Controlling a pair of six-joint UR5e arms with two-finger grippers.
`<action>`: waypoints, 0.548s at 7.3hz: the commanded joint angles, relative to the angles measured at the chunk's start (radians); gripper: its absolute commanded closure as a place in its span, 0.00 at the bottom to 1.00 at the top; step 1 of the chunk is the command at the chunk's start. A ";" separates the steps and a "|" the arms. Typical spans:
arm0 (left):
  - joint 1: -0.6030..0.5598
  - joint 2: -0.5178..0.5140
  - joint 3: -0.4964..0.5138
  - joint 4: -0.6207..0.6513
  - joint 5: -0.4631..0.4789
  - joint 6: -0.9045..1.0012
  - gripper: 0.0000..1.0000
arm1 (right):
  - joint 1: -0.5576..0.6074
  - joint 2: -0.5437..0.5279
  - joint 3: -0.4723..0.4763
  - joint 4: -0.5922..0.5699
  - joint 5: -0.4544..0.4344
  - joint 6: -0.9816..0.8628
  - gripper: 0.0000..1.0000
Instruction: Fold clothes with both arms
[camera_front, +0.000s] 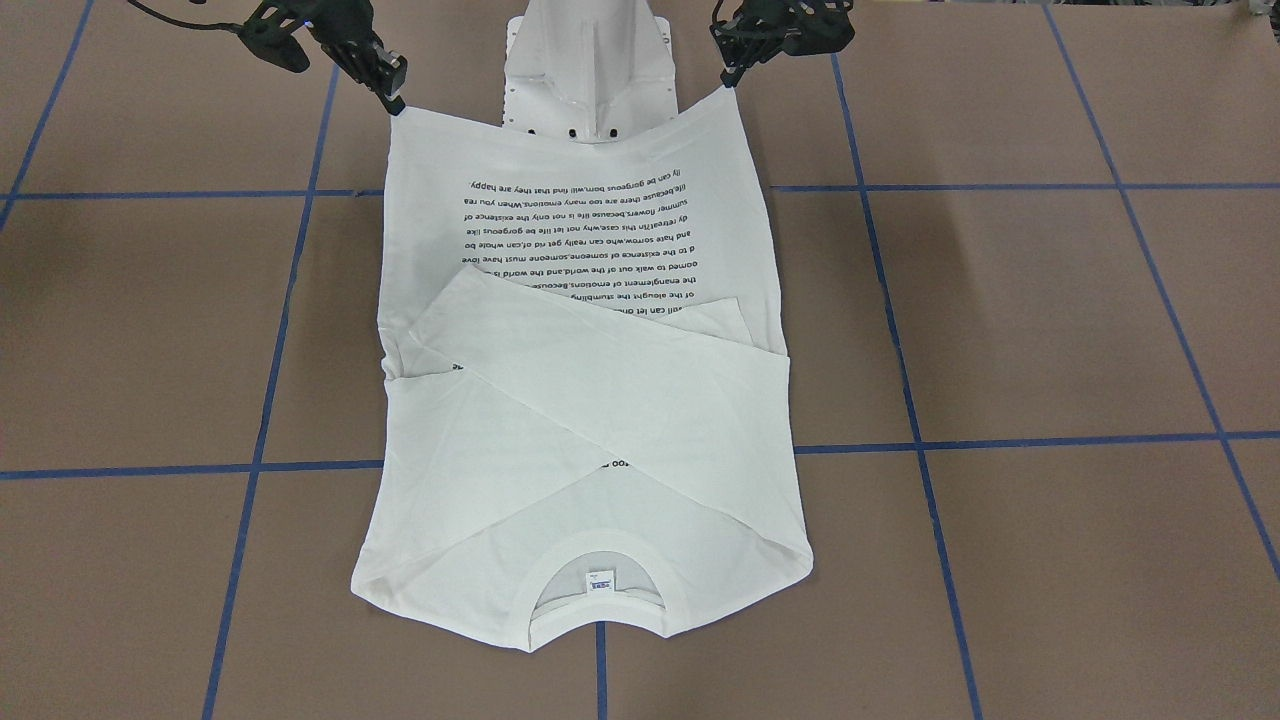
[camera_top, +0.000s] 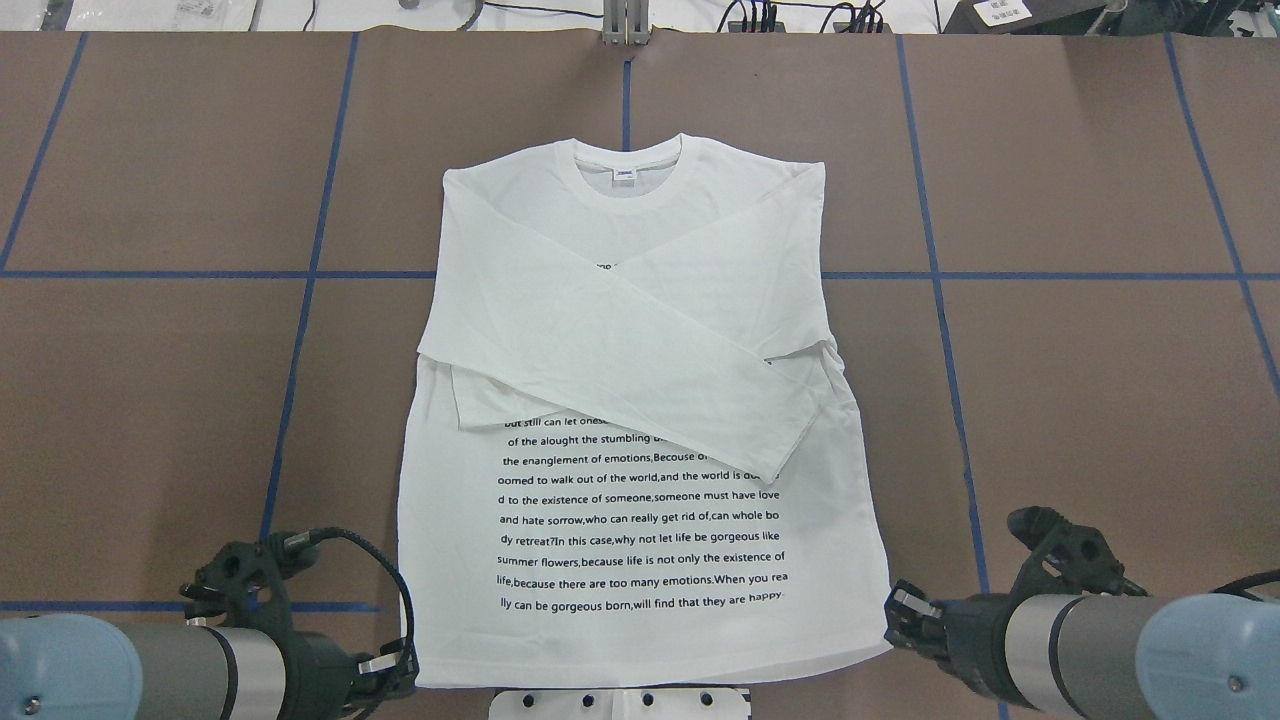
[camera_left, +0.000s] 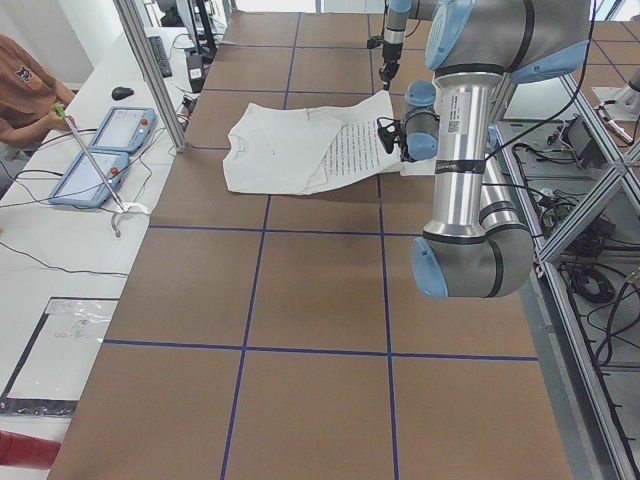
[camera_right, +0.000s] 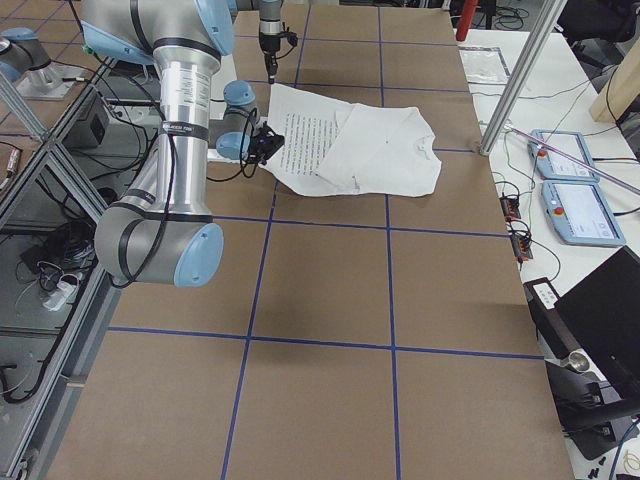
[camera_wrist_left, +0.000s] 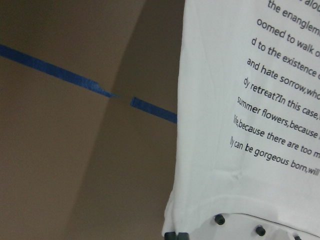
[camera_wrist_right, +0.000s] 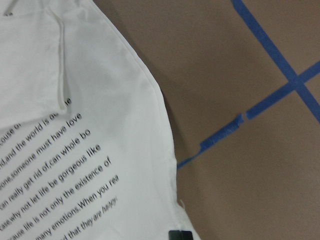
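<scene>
The white long-sleeved T-shirt (camera_top: 640, 400) lies front up on the brown table, collar (camera_top: 630, 180) at the far side. Both sleeves are folded across the chest, covering the top of the black text block (camera_top: 640, 530). My left gripper (camera_top: 405, 668) is shut on the near left hem corner. My right gripper (camera_top: 890, 615) is shut on the near right hem corner. In the front-facing view the hem sags in a curve between the left gripper (camera_front: 735, 82) and the right gripper (camera_front: 392, 98), raised off the table. Each wrist view shows shirt fabric (camera_wrist_left: 250, 125), the brown table with blue tape, and a dark fingertip at its bottom edge.
The white pedestal base (camera_front: 590, 70) sits just behind the raised hem. Blue tape lines (camera_top: 300, 300) cross the brown table (camera_top: 150, 400). A side bench holds tablets (camera_left: 100, 150), and a person sits at its far end (camera_left: 25, 85).
</scene>
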 joint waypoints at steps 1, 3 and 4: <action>-0.097 -0.056 -0.021 0.001 -0.005 0.109 1.00 | 0.149 0.020 -0.002 -0.026 0.051 -0.019 1.00; -0.226 -0.097 0.007 0.001 -0.003 0.235 1.00 | 0.232 0.262 -0.028 -0.299 0.062 -0.173 1.00; -0.280 -0.133 0.063 0.000 -0.005 0.281 1.00 | 0.284 0.403 -0.089 -0.439 0.062 -0.239 1.00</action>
